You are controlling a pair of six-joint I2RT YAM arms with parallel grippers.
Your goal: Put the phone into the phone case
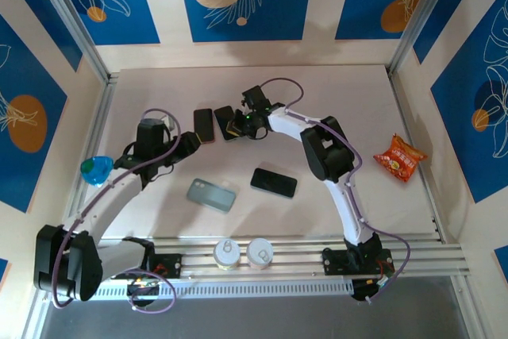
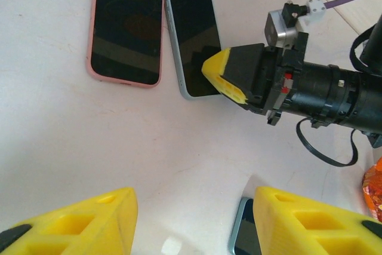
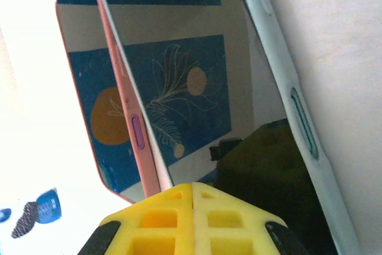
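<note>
We judge the task to be close to its end. The phone lies screen up inside the pale blue phone case, at the far middle of the tabletop. The case's rim runs along both long sides of the phone where we can see them, and the phone looks level with it.

The right end effector has its yellow tips pressed together with no gap, and they rest on the near corner of the phone. We take this as pressing the phone down into the case. That corner is hidden under the tips, so we cannot tell whether it is fully seated. What seems left is seating that corner and backing the arm away.

The left end effector hovers nearby with its fingers partly open, holding nothing.

Just beside the pale blue phone case, a pink case holds a second phone, also screen up. Nearer the arms lies a grey-blue slab. We cannot tell whether it is an empty case lying back up or a phone lying face down. A black phone rests well apart from it, with a pale blue rim around it. Two cans stand at the near rail, and their contents are not visible.
</note>
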